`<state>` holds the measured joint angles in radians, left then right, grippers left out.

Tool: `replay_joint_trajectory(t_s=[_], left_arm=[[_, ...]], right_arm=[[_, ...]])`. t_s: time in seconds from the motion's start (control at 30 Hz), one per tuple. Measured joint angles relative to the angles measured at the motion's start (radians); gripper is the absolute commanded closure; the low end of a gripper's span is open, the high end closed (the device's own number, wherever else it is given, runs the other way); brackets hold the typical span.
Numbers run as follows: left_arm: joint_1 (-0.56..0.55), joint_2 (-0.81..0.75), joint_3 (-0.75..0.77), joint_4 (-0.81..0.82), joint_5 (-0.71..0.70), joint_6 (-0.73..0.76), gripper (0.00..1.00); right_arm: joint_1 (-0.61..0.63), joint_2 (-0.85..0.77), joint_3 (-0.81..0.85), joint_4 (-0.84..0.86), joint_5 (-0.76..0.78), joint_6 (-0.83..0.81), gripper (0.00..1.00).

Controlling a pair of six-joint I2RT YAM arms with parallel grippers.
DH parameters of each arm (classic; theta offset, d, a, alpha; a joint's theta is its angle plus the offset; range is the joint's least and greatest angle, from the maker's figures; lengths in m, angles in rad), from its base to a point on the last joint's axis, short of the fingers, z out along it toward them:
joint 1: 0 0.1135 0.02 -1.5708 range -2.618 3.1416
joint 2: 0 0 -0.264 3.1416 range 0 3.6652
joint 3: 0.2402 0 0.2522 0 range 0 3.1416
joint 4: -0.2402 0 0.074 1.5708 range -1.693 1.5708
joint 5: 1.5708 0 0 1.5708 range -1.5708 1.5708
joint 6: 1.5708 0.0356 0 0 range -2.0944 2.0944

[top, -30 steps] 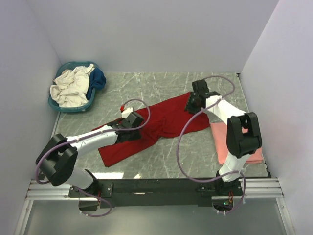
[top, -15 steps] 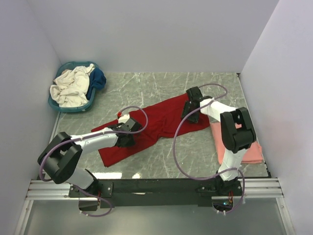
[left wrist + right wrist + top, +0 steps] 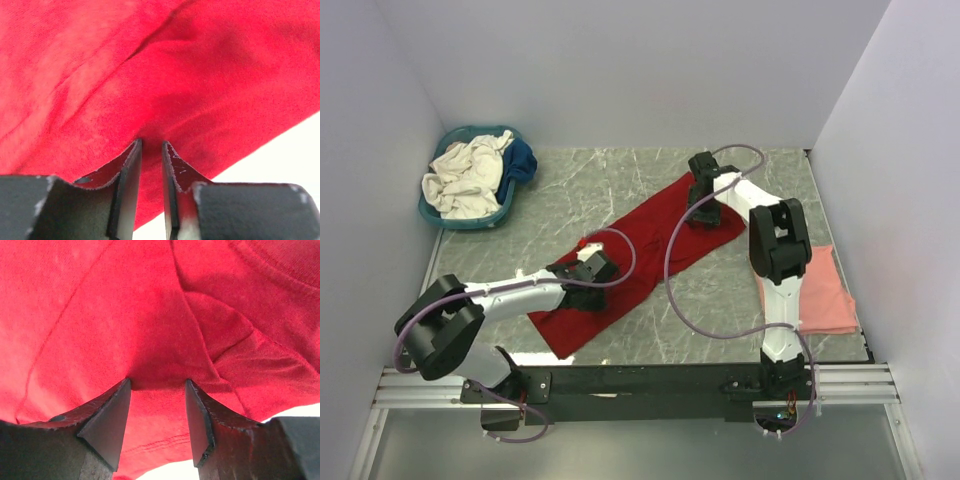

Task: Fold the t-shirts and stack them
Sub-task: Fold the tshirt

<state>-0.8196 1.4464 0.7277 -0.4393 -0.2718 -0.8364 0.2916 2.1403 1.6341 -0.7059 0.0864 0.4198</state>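
The deep red t-shirt (image 3: 645, 240) lies stretched in a diagonal band across the middle of the table. My left gripper (image 3: 592, 272) presses on its lower-left part; in the left wrist view the gripper (image 3: 151, 142) presses on red cloth (image 3: 175, 65) with its jaws slightly apart. My right gripper (image 3: 703, 208) presses on the shirt's upper-right end; in the right wrist view the gripper (image 3: 157, 381) rests its half-open jaws on the red cloth (image 3: 125, 305), near a hem. The salmon pink t-shirt (image 3: 825, 295) lies folded at the right edge.
A teal basket (image 3: 470, 222) at the back left holds a crumpled cream-white shirt (image 3: 465, 175) and a dark blue one (image 3: 523, 160). Walls close in the table on the left, back and right. Purple cables loop over the red shirt.
Both grippers moved with the red shirt. The right one pulled its end toward the back and left, off the pink shirt; the left one slid nearer. The shirt now lies straighter.
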Motion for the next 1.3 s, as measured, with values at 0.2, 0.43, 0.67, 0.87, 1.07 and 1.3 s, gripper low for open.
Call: replay_joint_trajectory(t_s=[0.2, 0.43, 0.67, 0.87, 1.07, 1.3], left_arm=[[-0.098, 0.023, 0.011, 0.047, 0.078, -0.079, 0.73], [-0.217, 0.163, 0.111, 0.157, 0.201, -0.233, 0.74], [-0.267, 0.382, 0.322, 0.236, 0.332, -0.328, 0.74], [-0.267, 0.477, 0.422, 0.273, 0.395, -0.345, 0.73], [-0.267, 0.474, 0.42, 0.277, 0.407, -0.345, 0.72], [-0.268, 0.337, 0.335, 0.234, 0.398, -0.291, 0.67]], right_arm=[[0.0, 0.134, 0.222, -0.09, 0.027, -0.053, 0.49], [-0.002, 0.314, 0.539, -0.19, 0.043, -0.12, 0.47], [-0.01, 0.399, 0.69, -0.206, 0.005, -0.175, 0.46], [-0.026, 0.4, 0.69, -0.182, -0.048, -0.197, 0.35], [-0.05, 0.407, 0.706, -0.147, -0.115, -0.188, 0.32], [-0.06, 0.375, 0.654, -0.084, -0.127, -0.143, 0.3]])
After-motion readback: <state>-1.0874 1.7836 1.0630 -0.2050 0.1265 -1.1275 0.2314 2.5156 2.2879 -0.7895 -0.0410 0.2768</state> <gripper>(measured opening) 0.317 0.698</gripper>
